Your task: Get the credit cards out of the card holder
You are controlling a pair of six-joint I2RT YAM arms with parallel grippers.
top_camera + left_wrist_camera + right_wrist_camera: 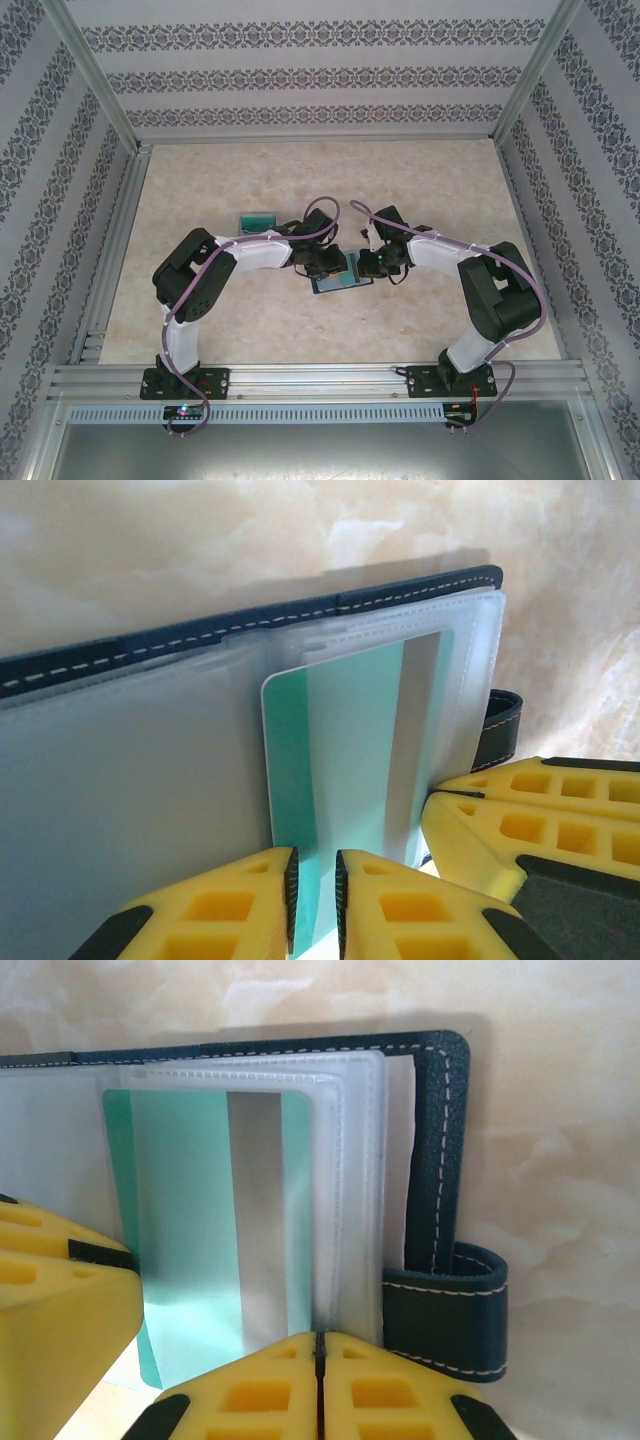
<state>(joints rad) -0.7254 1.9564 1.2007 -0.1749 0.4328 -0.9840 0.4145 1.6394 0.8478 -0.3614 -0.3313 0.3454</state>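
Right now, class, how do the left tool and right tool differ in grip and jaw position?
The left tool straddles the green card; the right tool pinches a clear sleeve of the card holder. The left tool's jaws leave a slim gap around the card; the right tool's jaws meet. Both are yellow-tipped and sit side by side at one edge of the holder.

A beige marbled table (400, 180) sits inside patterned walls (300, 75) edged by aluminium frame rails (320, 380).
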